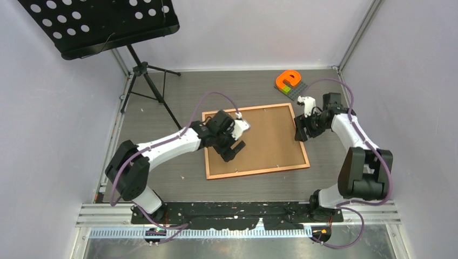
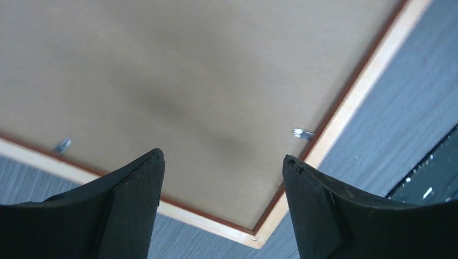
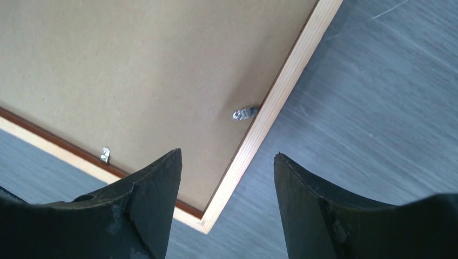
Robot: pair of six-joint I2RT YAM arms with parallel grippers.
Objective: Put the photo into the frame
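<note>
The frame (image 1: pixel 259 171) lies flat on the grey table with its thin orange-brown border showing. A plain brown backing board (image 1: pixel 270 137) fills it, edged by small metal tabs (image 3: pixel 244 113). The photo is hidden. My left gripper (image 1: pixel 233 150) hovers over the board's left part, open and empty. In the left wrist view that gripper (image 2: pixel 222 159) looks down on the board (image 2: pixel 189 70) and a corner of the frame (image 2: pixel 354 102). My right gripper (image 1: pixel 300 129) hangs open and empty at the frame's right edge. In the right wrist view, this gripper (image 3: pixel 227 156) straddles a frame (image 3: pixel 281 94) corner.
An orange block on a grey baseplate (image 1: pixel 288 80) sits at the back right, just beyond the frame. A black music stand (image 1: pixel 102 24) on a tripod stands at the back left. White walls enclose the table; a black rail (image 1: pixel 237 213) runs along the near edge.
</note>
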